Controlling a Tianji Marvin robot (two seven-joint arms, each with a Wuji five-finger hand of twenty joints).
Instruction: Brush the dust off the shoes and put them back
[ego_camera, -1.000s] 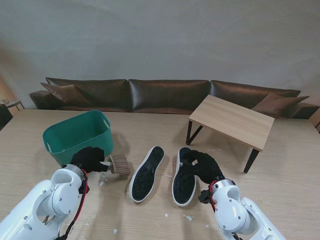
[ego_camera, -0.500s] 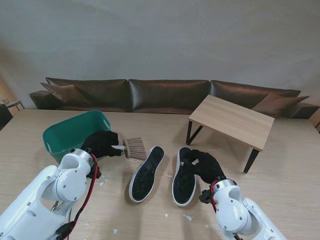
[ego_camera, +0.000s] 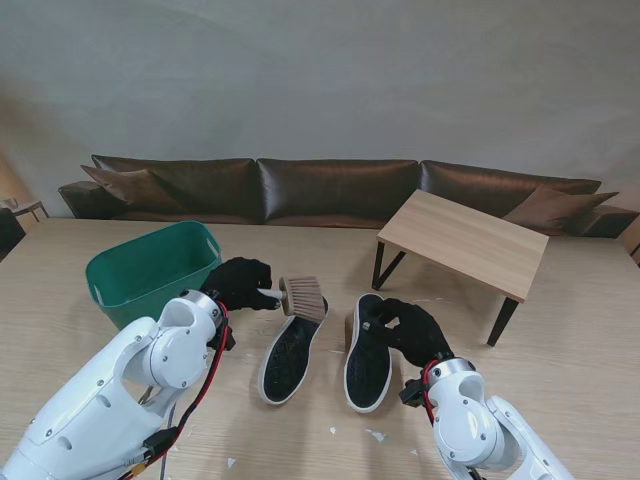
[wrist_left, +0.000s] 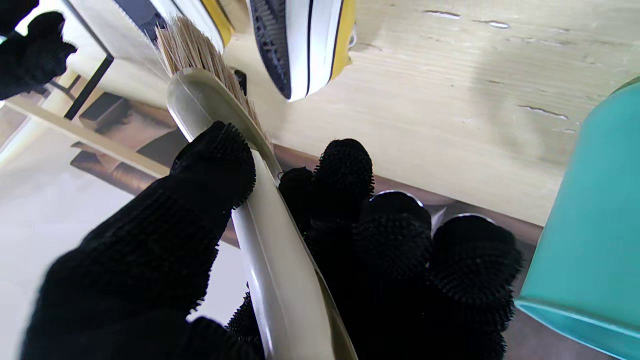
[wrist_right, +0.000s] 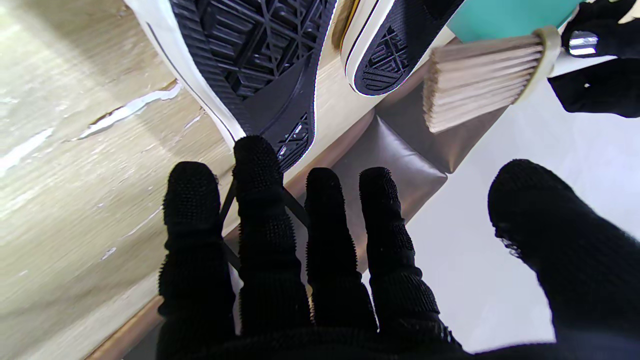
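While the table (ego_camera: 560, 330) carries everything, the green bin (ego_camera: 150, 270) stands at its left. Two shoes lie sole-up, side by side: the left shoe (ego_camera: 290, 350) and the right shoe (ego_camera: 368, 355). The left hand (ego_camera: 240, 284), fingers clamped on the handle, holds the brush (ego_camera: 302, 297) over the left shoe's far end. The right hand (ego_camera: 405, 328) rests by the right shoe's far end, fingers spread apart and gripping nothing.
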